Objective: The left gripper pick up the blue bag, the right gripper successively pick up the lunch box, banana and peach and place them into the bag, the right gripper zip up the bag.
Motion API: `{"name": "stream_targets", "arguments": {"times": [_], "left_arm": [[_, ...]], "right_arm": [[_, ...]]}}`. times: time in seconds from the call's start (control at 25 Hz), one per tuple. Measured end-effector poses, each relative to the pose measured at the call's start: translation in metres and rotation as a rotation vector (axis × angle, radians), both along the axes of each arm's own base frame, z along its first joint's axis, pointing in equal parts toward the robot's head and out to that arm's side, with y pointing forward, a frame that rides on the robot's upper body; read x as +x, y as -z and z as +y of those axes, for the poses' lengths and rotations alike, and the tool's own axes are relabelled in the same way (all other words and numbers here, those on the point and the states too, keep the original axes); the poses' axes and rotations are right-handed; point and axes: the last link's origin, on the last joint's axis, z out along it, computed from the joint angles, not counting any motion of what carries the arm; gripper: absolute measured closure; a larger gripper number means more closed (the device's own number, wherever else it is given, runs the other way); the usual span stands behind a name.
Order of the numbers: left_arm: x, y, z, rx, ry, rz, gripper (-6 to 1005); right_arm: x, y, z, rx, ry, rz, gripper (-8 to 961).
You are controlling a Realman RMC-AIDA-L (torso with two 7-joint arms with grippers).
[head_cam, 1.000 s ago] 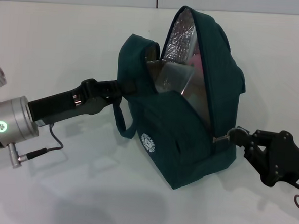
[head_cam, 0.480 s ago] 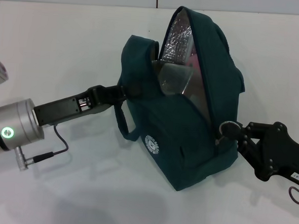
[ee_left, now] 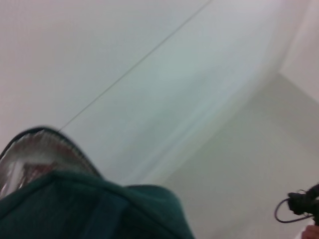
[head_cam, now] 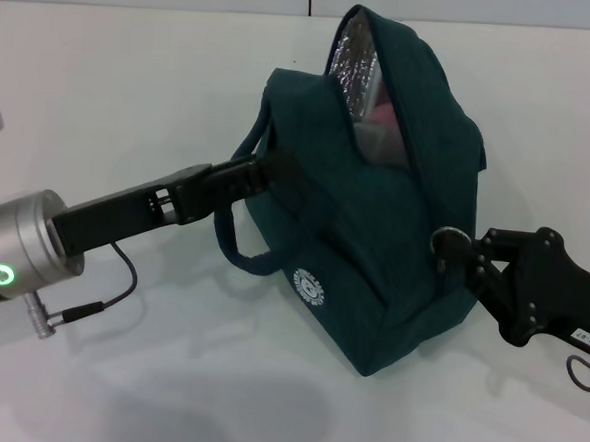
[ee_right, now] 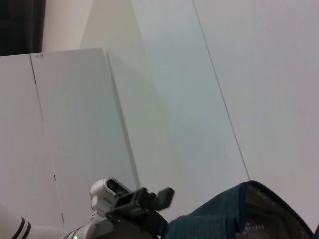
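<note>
Bag held at one end on the table, its top partly unzipped.

The bag stands upright on the white table, its long axis running from near right to far left, the foil-lined opening at its far top end gaping toward the far left. Something pink shows inside; what it is cannot be told. The left gripper is opening at the bag's left side by the handle. The right gripper is pinched at the zipper's ring pull on the bag's right edge.
</note>
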Motion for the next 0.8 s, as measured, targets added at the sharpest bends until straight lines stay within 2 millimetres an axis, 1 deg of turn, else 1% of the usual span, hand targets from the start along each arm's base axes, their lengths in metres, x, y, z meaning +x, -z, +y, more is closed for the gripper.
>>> {"name": "stream_targets", "arguments": {"times": [0.2,0.56,0.76,0.8], "left_arm": [[0.005,-0.008,-0.008,0.087,0.093,-0.037,508],[0.0,-0.013,-0.012,0.144,0.114,-0.026,205],[-0.002,-0.013,-0.018,0.168,0.144,-0.019,104],[-0.003,-0.012,-0.02,0.171,0.148,-0.02,104]], "right_arm": [[-0.005,-0.003,0.001,0.017,-0.026,0.02,936],[-0.01,-0.011,0.004,0.078,-0.052,0.057,935],[-0.015,-0.012,0.01,0.112,-0.081,0.047,935],[-0.016,-0.011,0.011,0.115,-0.085,0.042,935]]}}
